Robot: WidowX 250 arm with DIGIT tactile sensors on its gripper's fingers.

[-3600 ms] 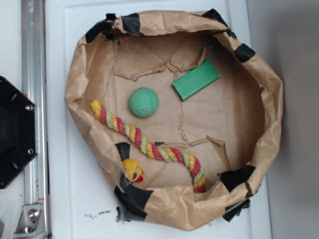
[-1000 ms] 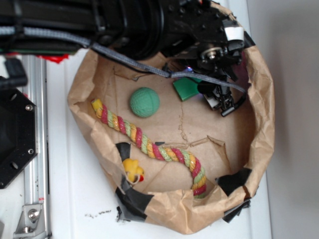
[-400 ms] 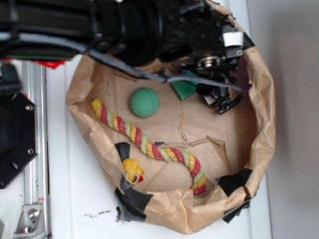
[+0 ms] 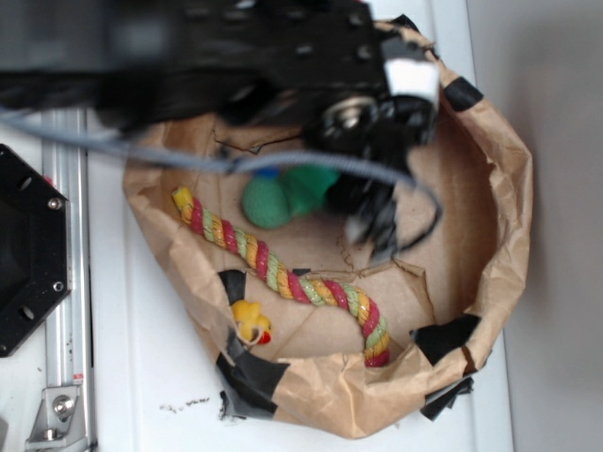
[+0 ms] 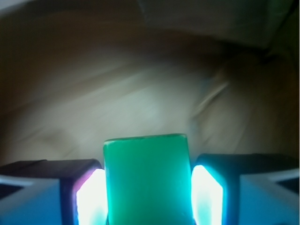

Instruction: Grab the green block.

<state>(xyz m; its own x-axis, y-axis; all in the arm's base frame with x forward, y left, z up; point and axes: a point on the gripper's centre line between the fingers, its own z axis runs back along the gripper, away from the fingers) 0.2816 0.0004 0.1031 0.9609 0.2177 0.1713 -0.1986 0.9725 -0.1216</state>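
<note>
— White tabletop (image 4: 141,367) underneath, brown paper bowl (image 4: 509,217) with black tape patches set on top. Closest to the wrist lens?

— Green block (image 5: 147,180), upright in the middle, pinched between two glowing fingers (image 5: 89,199), one pressed to each side. Gripper (image 5: 147,197) clamped on the block, then. Blurred brown paper behind.

— And from overhead?

— Motion-smeared. Black arm (image 4: 236,56) across the top of the bowl, gripper (image 4: 372,221) hanging over the paper floor. Green block (image 4: 316,184) seen only as a blur just left of the gripper, overlapping or touching the green ball (image 4: 264,202); hard to tell which.

— Anything else in the bowl?

— Braided rope toy (image 4: 283,278), red, yellow and green, running diagonally from the left wall down to the lower right. Small yellow duck (image 4: 250,320) against the lower-left wall, near a tape patch. Grey cable (image 4: 141,160) looping off the arm across the bowl's left rim.

— Further out?

— Metal rail (image 4: 66,282) and black plate (image 4: 24,254) at the far left.
</note>
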